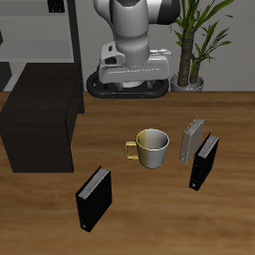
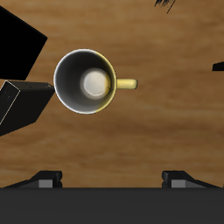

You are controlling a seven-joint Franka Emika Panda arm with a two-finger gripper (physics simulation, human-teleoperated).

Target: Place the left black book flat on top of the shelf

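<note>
The left black book point(image 1: 204, 161) stands upright near the table's front edge, in front of the mug and to its left. It is slim, with a small white mark low on its spine. In the wrist view a black block point(image 2: 17, 44) beside the mug is probably the other black book. The shelf point(image 1: 40, 120) is a low black cabinet with a flat, bare top to the left of the mug. My gripper point(image 2: 114, 179) is open and empty, high above the mug, with both fingertips point(image 2: 48, 179) showing spread wide apart. It is well away from the book.
A white and yellow mug point(image 1: 151, 147) point(image 2: 85, 82) stands mid-table directly under the gripper. A second black book point(image 1: 93, 199) stands on the right, just in front of a grey book. A tall dark rack point(image 1: 45, 40) and a potted plant point(image 1: 199, 40) stand at the back.
</note>
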